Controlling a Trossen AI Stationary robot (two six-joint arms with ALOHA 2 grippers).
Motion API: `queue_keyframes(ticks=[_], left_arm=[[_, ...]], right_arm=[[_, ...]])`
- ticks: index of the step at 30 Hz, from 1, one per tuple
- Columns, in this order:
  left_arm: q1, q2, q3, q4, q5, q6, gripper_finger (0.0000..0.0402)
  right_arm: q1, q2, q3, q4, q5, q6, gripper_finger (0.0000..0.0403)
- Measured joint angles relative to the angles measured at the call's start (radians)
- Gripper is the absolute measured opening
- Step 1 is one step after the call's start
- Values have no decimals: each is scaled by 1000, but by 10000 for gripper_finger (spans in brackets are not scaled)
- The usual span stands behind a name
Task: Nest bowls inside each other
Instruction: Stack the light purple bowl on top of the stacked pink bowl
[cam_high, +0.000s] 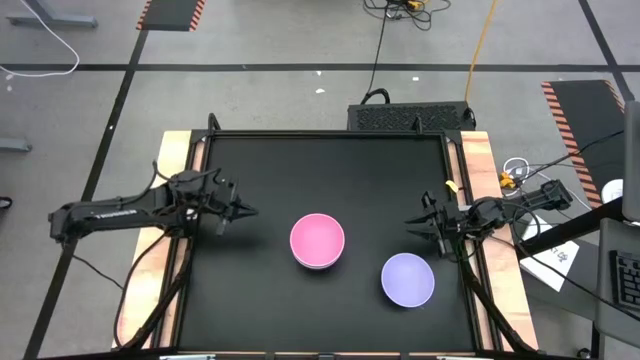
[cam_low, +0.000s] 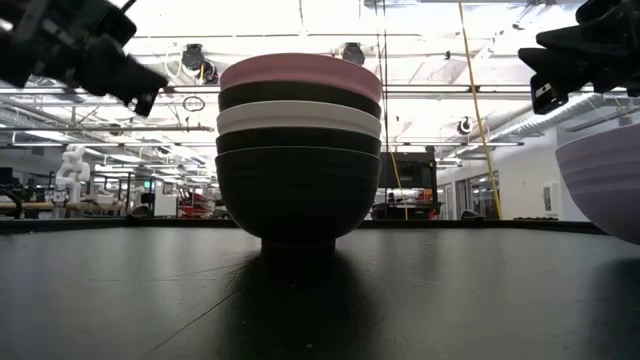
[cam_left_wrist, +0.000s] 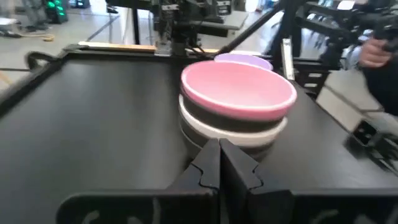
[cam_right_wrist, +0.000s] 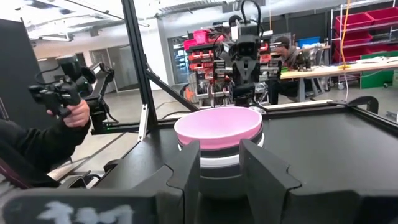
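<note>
A stack of nested bowls (cam_high: 317, 241) stands on its foot at the middle of the black table. The low view shows a pink bowl (cam_low: 300, 70) on top, then black, white and two more black ones. A lavender bowl (cam_high: 408, 279) stands alone near the front right, also seen in the low view (cam_low: 608, 190). My left gripper (cam_high: 247, 211) hovers shut to the left of the stack, pointing at it (cam_left_wrist: 219, 152). My right gripper (cam_high: 414, 221) hovers open to the right of the stack; its fingers (cam_right_wrist: 221, 149) have nothing between them.
Wooden rails (cam_high: 178, 150) run along the table's left and right sides. A person's hand (cam_right_wrist: 73, 112) holds a dark device beyond the table's edge. Bare black table (cam_high: 320, 170) lies behind the stack.
</note>
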Motion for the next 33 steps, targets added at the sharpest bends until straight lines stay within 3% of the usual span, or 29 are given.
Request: queue_keyframes(ticks=[8, 14, 25, 33], left_arm=[[3, -138, -163, 55, 33, -21, 3], [3, -184, -207, 41, 33, 0, 4], [2, -149, -210, 48, 93, 31, 23], [2, -78, -210, 50, 77, 32, 52]], right_arm=[[0, 0, 0, 1, 1, -28, 105], [0, 0, 0, 6, 86, -53, 105], [0, 0, 0, 7, 105, -76, 105], [0, -1, 24, 149, 73, -206, 105]])
